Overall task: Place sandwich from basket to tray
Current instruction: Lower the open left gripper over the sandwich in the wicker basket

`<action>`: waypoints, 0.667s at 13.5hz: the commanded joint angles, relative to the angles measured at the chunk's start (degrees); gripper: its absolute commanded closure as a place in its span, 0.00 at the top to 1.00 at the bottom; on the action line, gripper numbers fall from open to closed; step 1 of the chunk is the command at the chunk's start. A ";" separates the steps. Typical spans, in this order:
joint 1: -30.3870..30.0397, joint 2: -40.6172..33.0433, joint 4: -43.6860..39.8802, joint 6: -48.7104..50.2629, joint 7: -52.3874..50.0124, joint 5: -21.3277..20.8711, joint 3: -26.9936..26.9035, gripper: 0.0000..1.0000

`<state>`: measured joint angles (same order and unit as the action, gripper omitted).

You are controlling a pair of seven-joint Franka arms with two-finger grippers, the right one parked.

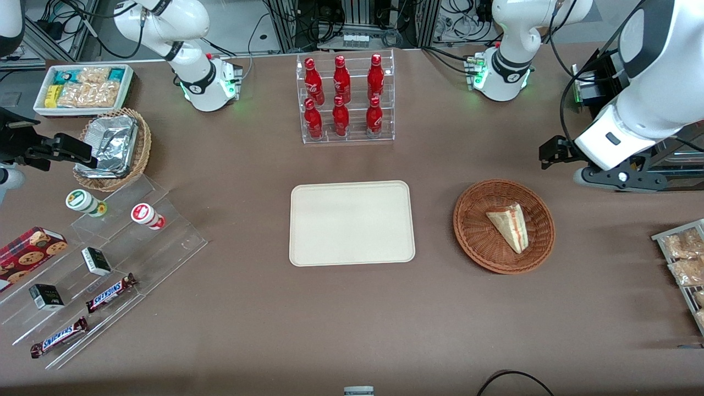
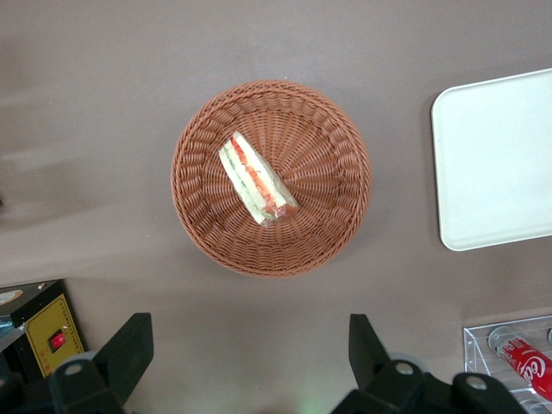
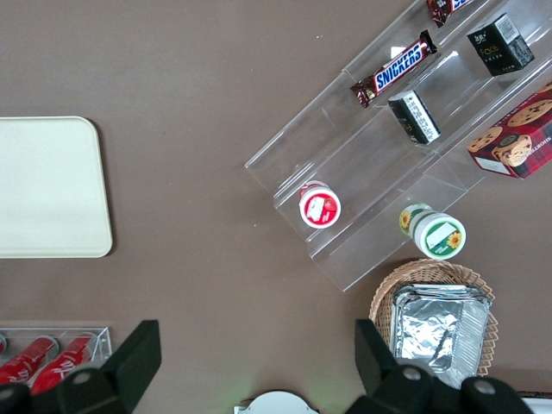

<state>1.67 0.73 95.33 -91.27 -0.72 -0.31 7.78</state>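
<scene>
The sandwich point(image 1: 509, 226), a tan wedge with white, red and green layers, lies in the reddish-brown wicker basket point(image 1: 473, 242) on the brown table. The cream tray point(image 1: 352, 223) sits beside the basket, toward the parked arm's end, with nothing on it. My left gripper point(image 1: 548, 155) hangs above the table, farther from the front camera than the basket and a little toward the working arm's end. In the left wrist view the sandwich point(image 2: 257, 179) lies in the basket point(image 2: 336, 233), the tray point(image 2: 496, 164) is beside it, and the gripper point(image 2: 250, 345) is open and empty, apart from the basket.
A clear rack of red bottles point(image 1: 346, 99) stands farther from the front camera than the tray. A tan wicker basket with foil containers point(image 1: 113, 146), a white snack box point(image 1: 82, 88) and a clear stepped stand point(image 1: 99, 258) lie toward the parked arm's end. Snack packets point(image 1: 685, 258) lie at the working arm's end.
</scene>
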 commanded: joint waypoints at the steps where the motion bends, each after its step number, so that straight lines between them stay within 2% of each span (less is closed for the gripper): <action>1: -0.62 0.94 -1.99 1.53 0.20 0.13 0.48 1.00; 5: -0.53 4.97 -0.07 -0.30 0.28 0.48 0.48 1.00; 9: -0.53 4.63 11.51 -12.93 0.11 0.13 0.48 1.00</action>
<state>1.67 6.94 101.06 -99.12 -0.72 -0.31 7.78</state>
